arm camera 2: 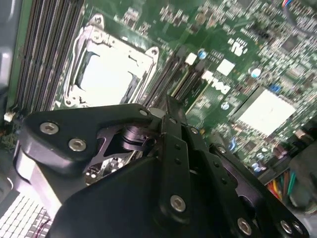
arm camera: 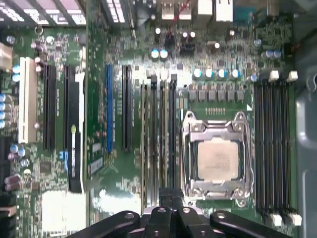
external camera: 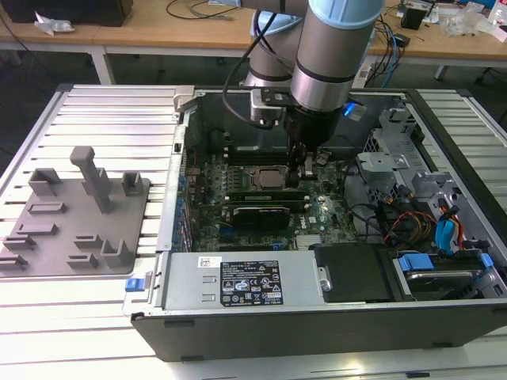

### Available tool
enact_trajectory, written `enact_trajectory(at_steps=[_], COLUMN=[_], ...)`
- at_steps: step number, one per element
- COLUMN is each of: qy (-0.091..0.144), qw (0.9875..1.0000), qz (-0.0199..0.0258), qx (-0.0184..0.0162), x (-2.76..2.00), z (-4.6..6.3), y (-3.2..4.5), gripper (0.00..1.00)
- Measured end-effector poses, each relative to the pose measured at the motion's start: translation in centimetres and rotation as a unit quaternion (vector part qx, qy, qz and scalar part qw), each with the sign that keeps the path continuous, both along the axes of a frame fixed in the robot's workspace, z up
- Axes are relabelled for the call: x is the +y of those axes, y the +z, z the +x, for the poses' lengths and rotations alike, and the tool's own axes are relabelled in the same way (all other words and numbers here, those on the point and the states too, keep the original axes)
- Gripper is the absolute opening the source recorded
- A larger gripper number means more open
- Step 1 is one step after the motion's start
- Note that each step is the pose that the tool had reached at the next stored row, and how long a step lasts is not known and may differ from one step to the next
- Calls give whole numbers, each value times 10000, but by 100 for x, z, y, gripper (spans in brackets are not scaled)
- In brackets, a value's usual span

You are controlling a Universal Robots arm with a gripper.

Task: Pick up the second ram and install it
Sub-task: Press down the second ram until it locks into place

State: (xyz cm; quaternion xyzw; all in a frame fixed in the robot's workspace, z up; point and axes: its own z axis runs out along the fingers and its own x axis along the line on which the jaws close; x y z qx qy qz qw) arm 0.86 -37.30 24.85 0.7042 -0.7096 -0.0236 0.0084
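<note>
Arm down inside the open PC case, over the memory slots.
Exterior view's left to right: grey fixture tray (external camera: 75,214) on the tabletop (external camera: 95,317), case wall (external camera: 170,206), processor socket (external camera: 268,177), pincer (external camera: 305,170) clenched just beside it, second ram (external camera: 265,195) seated there; drive cage and cables (external camera: 428,214) crowd the exterior view's right.

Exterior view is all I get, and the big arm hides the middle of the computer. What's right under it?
Observer: In the first wrist view, the gripper hangs over the long memory slots beside the processor socket.
Operator: Is there a chip in that socket?
Observer: Yes, a silvery square chip sits inside its frame.
Operator: Any bright colours?
Observer: One blue slot stands among black slots.
</note>
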Motion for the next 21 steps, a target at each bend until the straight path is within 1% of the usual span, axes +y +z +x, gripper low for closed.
enact_trajectory(at_steps=[1, 3, 5, 8, 9, 21], qy=[-1, -1, -2, -2, -1, -2], qw=[10000, 10000, 10000, 10000, 10000, 10000], qz=[0, 0, -1, -1, -2, -4], qx=[0, 0, 0, 0, 0, 0], x=[0, 0, 0, 0, 0, -1], z=[37, 153, 157, 158, 158, 167], y=[-4, -15, -17, -73, -73, -180], gripper=[8, 8, 8, 8, 8, 8])
